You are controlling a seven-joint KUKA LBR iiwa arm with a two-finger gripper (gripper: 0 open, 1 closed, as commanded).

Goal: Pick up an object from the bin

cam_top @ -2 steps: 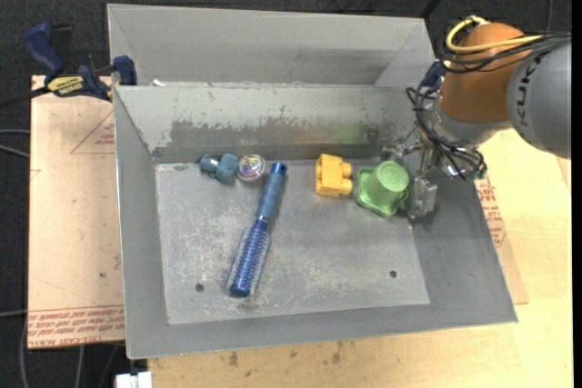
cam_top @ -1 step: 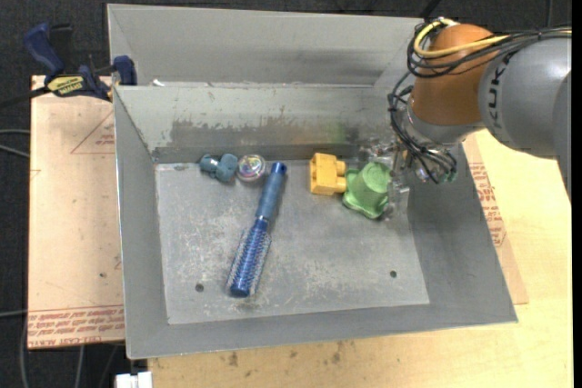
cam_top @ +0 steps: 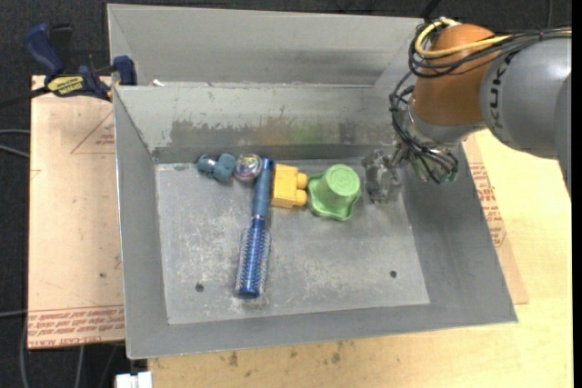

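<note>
The tool (cam_top: pixel 383 178) is low in the bin (cam_top: pixel 346 273), at the far right of its floor, below the arm's orange wrist cover (cam_top: pixel 452 75) and a bundle of cables. Whether it is open or closed cannot be told, and nothing can be seen in its grip.

Just to its left, apart from it by a thin gap, sits a green cup-shaped thing (cam_top: pixel 334 192). The right sloping wall rises close on the tool's other side, and the far wall is just behind it.

Farther left a yellow block (cam_top: pixel 288 186) touches the green thing. Next comes a blue brush (cam_top: pixel 255 243), its handle at the far end and its bristle head toward the near side. A small shiny ball (cam_top: pixel 247 166) and a small blue piece (cam_top: pixel 217 166) lie by the far wall.

The near half of the floor is bare, scuffed grey metal, apart from the brush. Dark flooring with cables lies beyond the bin's far edge.
</note>
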